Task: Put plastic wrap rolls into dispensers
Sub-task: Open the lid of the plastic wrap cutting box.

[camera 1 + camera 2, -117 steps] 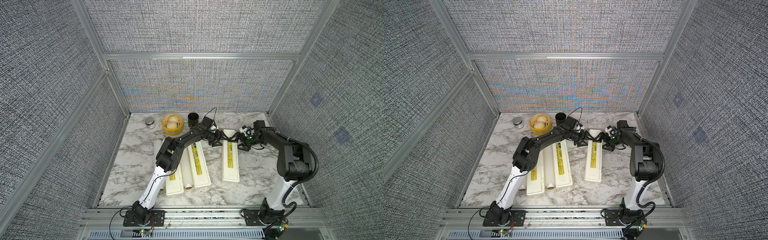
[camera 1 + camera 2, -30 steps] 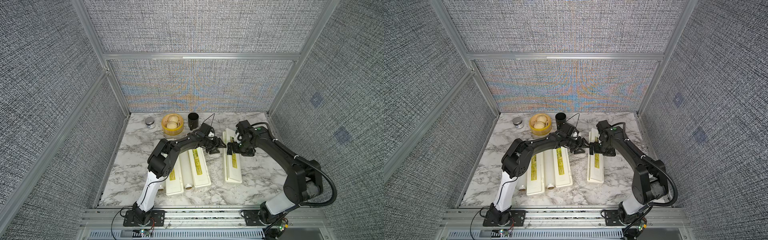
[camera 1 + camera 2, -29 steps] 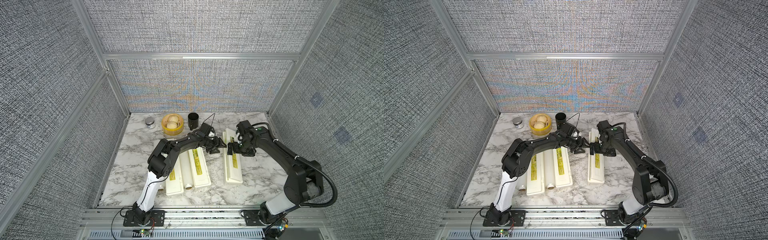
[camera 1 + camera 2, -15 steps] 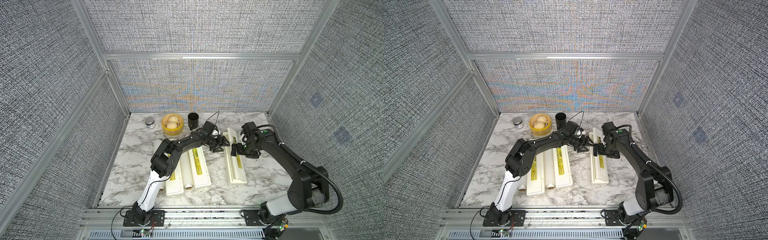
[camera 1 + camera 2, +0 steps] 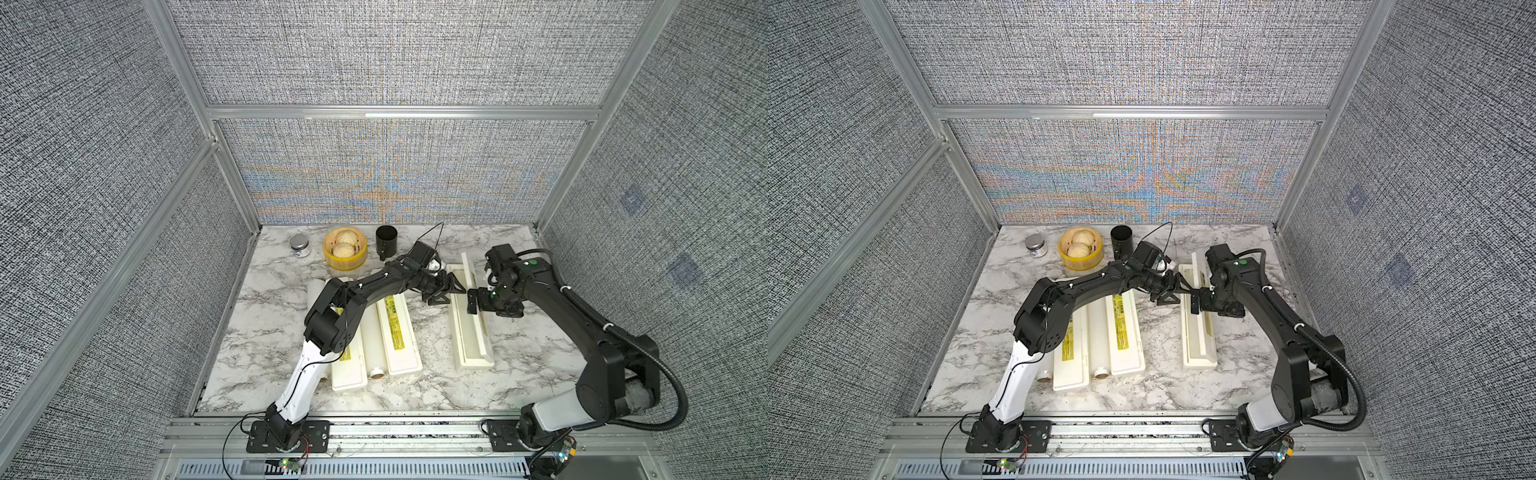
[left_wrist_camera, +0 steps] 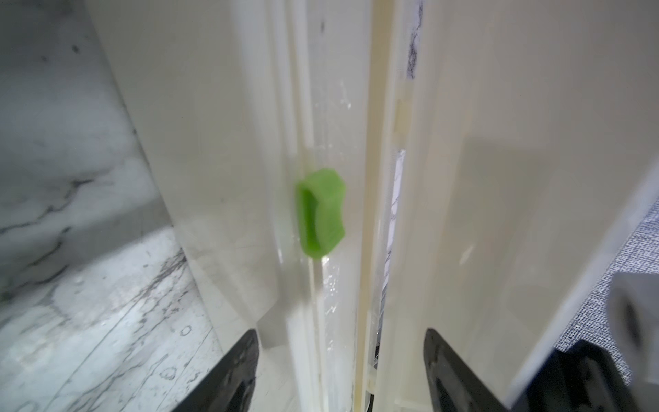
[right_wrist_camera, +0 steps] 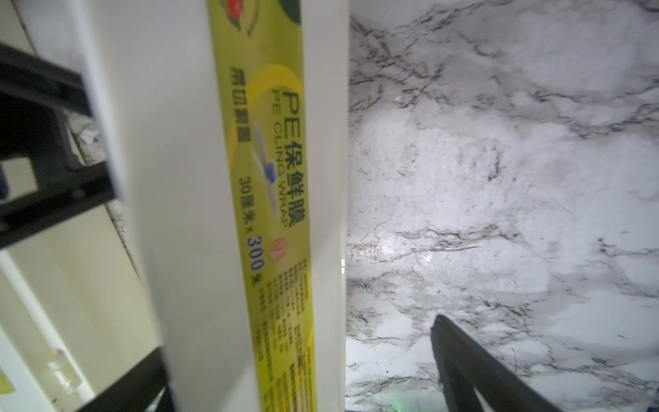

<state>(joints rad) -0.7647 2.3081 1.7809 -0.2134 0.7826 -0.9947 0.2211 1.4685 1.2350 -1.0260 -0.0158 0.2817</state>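
Surface (image 5: 270, 328): white marble with grey veins, in both top views.
Steamer basket (image 5: 345, 262): round, yellow, upright near the back edge of the surface.
Buns (image 5: 343, 249): two pale ones inside the basket, touching each other.
Black cup (image 5: 386, 243): upright, open-topped, just beside the basket.
Jar (image 5: 300, 245): small, silver lid, on the basket's other side, slightly apart.
Walls (image 5: 374, 54): grey woven panels on three sides.
Frame (image 5: 399, 112): aluminium bars holding the panels.

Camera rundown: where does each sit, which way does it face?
Top views: high at the front, looking down on the table; left arm, right arm, left gripper and right gripper at the open dispenser.
Left wrist: on the left arm, facing the dispenser's green slider; fingertips show.
Right wrist: on the right arm, facing the raised lid and table; fingertips show.
Shared: that dispenser.
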